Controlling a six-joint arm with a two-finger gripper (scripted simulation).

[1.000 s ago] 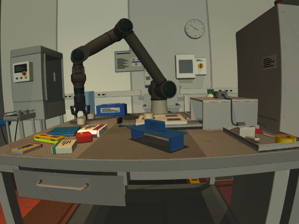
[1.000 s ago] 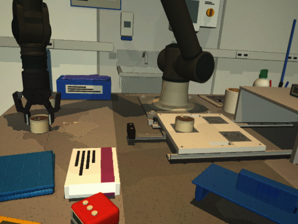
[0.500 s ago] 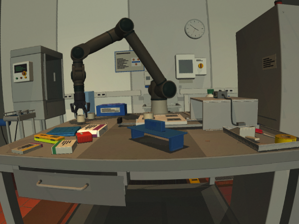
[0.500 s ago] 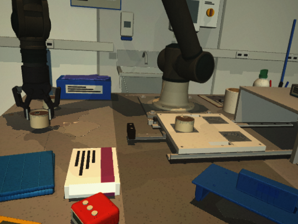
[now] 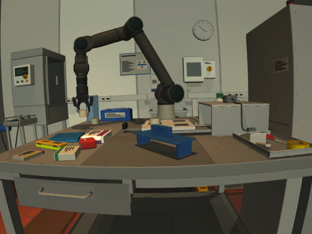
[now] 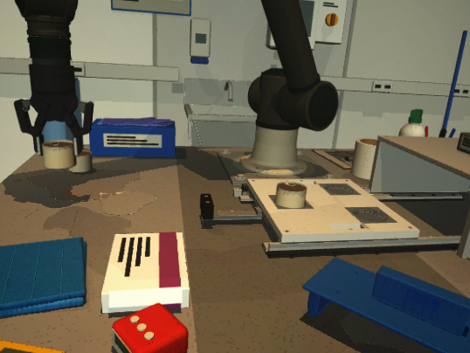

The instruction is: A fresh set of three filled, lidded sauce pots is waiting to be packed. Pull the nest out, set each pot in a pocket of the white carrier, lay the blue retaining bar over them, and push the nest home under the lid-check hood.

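A cream lidded sauce pot hangs above the table's far left part, gripped by my closed gripper. A second pot stands on the table just behind it in the second side camera. A third pot sits in the left pocket of the white carrier, which is drawn out on its rails; its two other pockets hold nothing. The blue retaining bar lies on the table in front of the carrier. The grey hood stands to the carrier's right.
A blue box stands right of the held pot near the back edge. Boxes, a blue pad and a red block lie front left. A tray with tape sits at the right.
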